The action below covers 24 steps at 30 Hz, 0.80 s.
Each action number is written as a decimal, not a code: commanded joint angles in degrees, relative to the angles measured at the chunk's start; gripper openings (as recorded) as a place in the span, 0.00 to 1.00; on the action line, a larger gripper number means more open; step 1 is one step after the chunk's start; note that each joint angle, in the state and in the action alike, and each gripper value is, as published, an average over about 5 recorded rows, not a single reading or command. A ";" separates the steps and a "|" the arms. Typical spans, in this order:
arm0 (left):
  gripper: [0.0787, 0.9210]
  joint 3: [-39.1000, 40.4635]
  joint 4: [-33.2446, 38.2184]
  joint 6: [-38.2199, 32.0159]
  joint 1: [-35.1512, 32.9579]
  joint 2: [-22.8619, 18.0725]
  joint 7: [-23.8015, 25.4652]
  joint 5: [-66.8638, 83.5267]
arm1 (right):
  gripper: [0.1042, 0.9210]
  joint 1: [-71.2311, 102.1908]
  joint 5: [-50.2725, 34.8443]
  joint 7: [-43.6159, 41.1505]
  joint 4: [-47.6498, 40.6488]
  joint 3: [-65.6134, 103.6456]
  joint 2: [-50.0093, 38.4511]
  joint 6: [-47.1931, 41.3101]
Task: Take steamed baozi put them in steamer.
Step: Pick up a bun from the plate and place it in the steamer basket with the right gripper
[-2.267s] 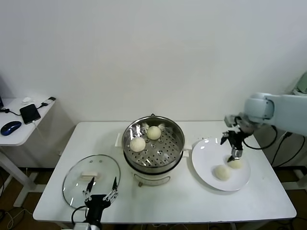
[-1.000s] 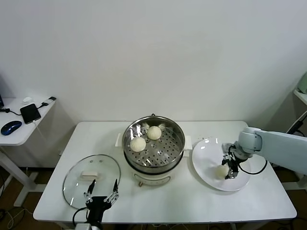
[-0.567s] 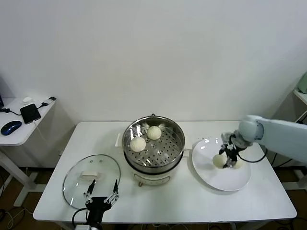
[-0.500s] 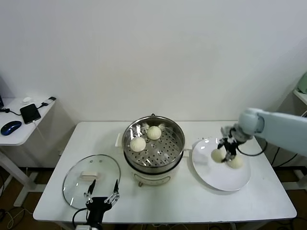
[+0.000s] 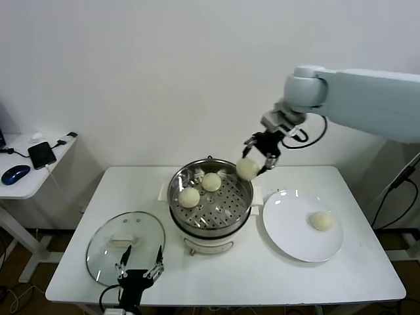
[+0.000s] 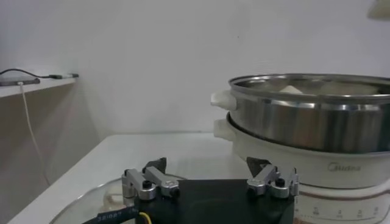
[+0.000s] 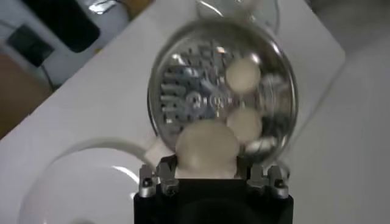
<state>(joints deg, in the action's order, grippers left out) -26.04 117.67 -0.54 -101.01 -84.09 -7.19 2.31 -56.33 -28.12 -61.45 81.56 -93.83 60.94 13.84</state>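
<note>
Steel steamer [image 5: 210, 197]: your right gripper [image 5: 260, 157] pinches a baozi [image 5: 247, 168] above its two-o'clock rim; left gripper [image 5: 138, 268] idles, jaws spread.

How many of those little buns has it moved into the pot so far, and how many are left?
Two baozi already sit on the perforated tray of the steamer. The right gripper holds a third baozi in the air over the steamer's right rim. One baozi waits on the white plate. The left gripper sits idle by the glass lid.
</note>
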 commanded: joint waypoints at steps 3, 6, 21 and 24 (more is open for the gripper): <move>0.88 -0.04 0.05 0.17 0.09 -0.13 0.02 -0.09 | 0.67 11.17 18.60 4.83 -1.52 2.86 13.62 15.12; 0.88 -0.14 0.23 0.24 0.06 -0.27 0.02 -0.08 | 0.67 14.89 20.15 5.41 -5.08 3.50 15.09 16.16; 0.88 -0.72 -0.12 -0.20 -0.21 -0.55 -0.32 0.49 | 0.68 22.09 22.11 6.16 -13.35 4.03 18.03 18.12; 0.88 -0.70 -0.20 -0.27 -0.13 -0.56 -0.38 0.53 | 0.69 22.62 22.05 6.12 -14.38 4.19 18.36 18.32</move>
<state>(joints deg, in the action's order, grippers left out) -26.75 117.52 -0.79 -101.11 -84.63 -7.55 2.82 -37.91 -8.65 -56.18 71.25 -90.09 77.09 30.05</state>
